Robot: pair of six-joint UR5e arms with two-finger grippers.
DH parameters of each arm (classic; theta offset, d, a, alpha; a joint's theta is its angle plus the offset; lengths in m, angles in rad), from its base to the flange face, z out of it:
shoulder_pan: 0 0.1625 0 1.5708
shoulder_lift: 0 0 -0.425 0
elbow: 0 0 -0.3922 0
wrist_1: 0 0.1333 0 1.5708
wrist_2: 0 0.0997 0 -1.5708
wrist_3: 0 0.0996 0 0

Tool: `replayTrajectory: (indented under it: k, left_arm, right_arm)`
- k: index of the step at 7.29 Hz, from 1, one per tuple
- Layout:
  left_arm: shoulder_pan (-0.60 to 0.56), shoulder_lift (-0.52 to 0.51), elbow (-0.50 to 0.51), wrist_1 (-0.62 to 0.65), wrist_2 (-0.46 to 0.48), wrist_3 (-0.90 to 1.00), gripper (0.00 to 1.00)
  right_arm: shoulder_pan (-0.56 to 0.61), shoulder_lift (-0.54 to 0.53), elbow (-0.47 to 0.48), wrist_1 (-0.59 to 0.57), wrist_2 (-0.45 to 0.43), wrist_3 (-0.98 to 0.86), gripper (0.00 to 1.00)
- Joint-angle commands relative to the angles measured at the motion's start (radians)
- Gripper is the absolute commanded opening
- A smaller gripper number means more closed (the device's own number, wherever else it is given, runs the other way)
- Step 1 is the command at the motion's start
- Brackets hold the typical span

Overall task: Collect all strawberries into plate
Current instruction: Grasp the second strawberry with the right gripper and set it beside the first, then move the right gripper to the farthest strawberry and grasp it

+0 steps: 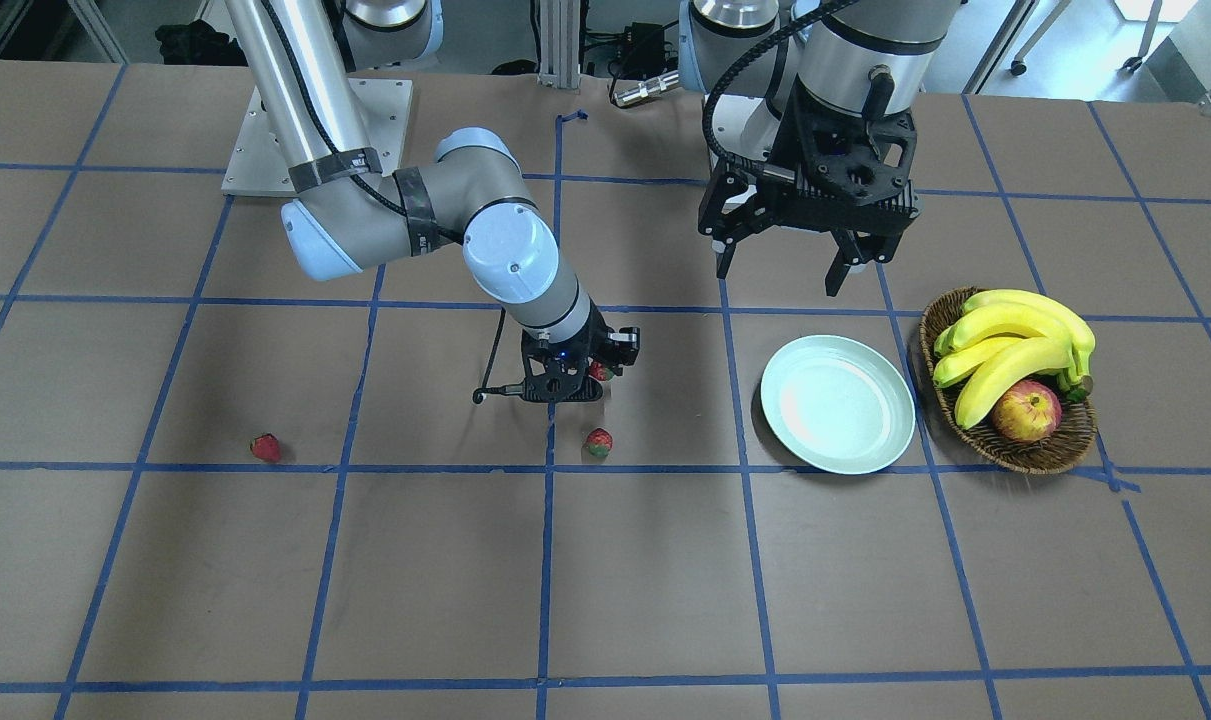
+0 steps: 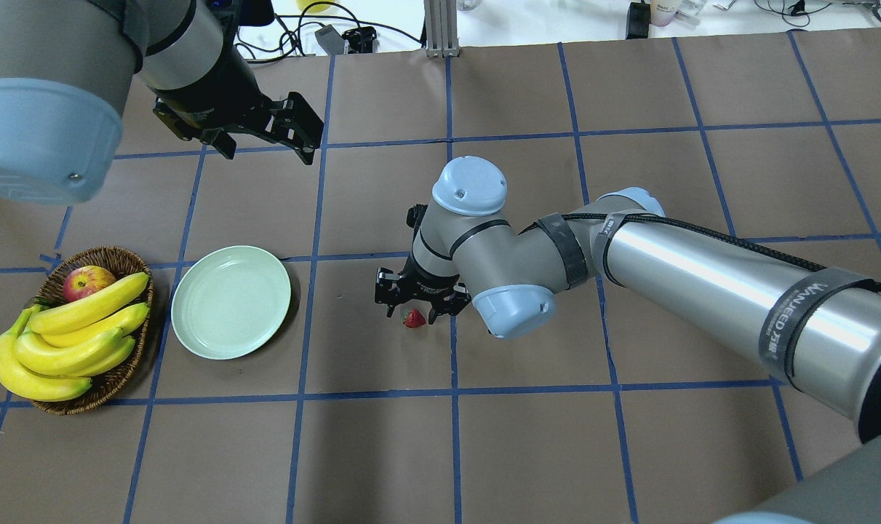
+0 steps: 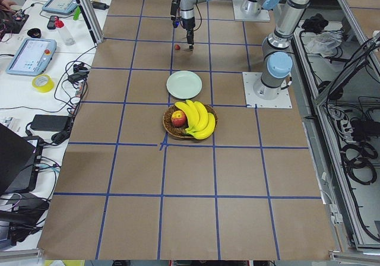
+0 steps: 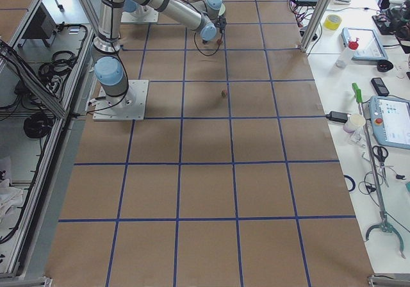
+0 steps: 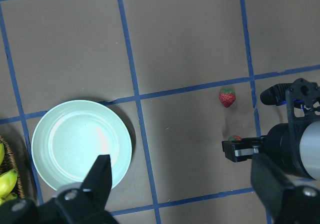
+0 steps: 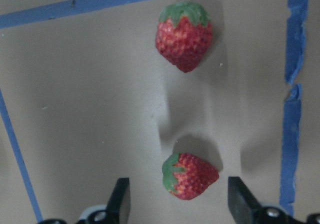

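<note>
Three red strawberries lie on the brown table. One [image 1: 265,447] is far off on the robot's right. One [image 1: 598,442] lies just beyond my right gripper [image 1: 587,388]. The third [image 6: 189,176] lies between the right gripper's [image 6: 180,204] open fingers, with gaps on both sides; it also shows in the overhead view [image 2: 413,318]. The pale mint plate [image 1: 837,403] is bare. My left gripper [image 1: 795,260] hovers open and empty, high above the table between the plate [image 5: 81,145] and the strawberries.
A wicker basket [image 1: 1025,458] with bananas [image 1: 1010,345] and a red-yellow apple [image 1: 1025,412] stands beside the plate, on the side away from the strawberries. Blue tape lines grid the table.
</note>
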Motion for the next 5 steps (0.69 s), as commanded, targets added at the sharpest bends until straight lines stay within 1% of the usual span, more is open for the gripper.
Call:
replayTrajectory:
  k: [1, 2, 3, 4, 5]
  left_arm:
    - [0.001, 0.0, 0.0, 0.0, 0.0, 0.0, 1.0]
    - [0.001, 0.0, 0.0, 0.0, 0.0, 0.0, 1.0]
    - [0.001, 0.0, -0.002, 0.003, 0.0, 0.001, 1.0]
    - [0.001, 0.0, -0.002, 0.005, 0.0, 0.001, 1.0]
    - [0.001, 0.0, -0.002, 0.006, 0.0, 0.0, 1.0]
  right_arm:
    - [-0.005, -0.024, -0.008, 0.001, -0.068, -0.053, 1.0]
    - [-0.037, -0.07, -0.005, 0.002, -0.109, -0.123, 1.0]
    - [-0.118, -0.106, -0.003, 0.017, -0.211, -0.186, 1.0]
    - [-0.211, -0.126, 0.007, 0.025, -0.234, -0.3, 1.0]
    - [-0.309, -0.138, 0.009, 0.06, -0.272, -0.378, 1.0]
